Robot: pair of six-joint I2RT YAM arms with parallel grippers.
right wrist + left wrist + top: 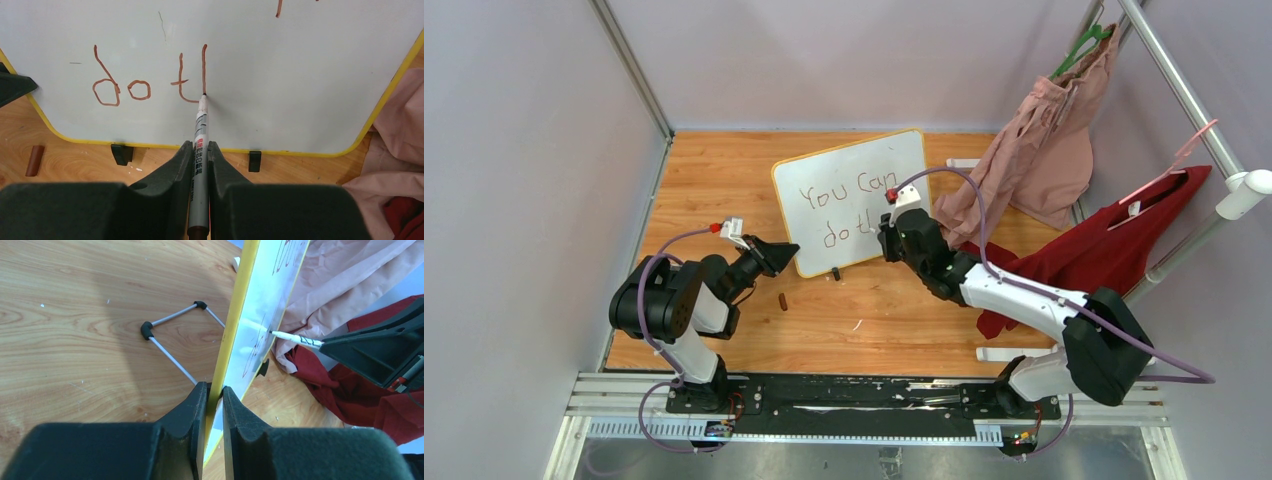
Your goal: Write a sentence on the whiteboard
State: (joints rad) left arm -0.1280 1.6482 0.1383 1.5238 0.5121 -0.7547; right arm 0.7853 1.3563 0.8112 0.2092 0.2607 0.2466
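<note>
The whiteboard (894,160), white with a yellow frame, stands tilted at the back middle of the wooden table. The sentence (849,190) reads "You Can", with "do t" (145,85) and one more upright stroke below it. My left gripper (789,250) is shut on the board's lower left edge; in the left wrist view its jaws (215,390) pinch the yellow frame (240,305). My right gripper (889,240) (200,147) is shut on a grey marker (201,130). The marker's tip touches the board at the bottom of that upright stroke. The marker (295,338) also shows in the left wrist view.
A brown marker cap (783,300) lies on the table in front of the board. A wire stand (170,340) props the board from behind. A pink garment (1044,150) and a red one (1124,240) hang from a rack (1184,90) at right. A white strip (1009,353) lies near right.
</note>
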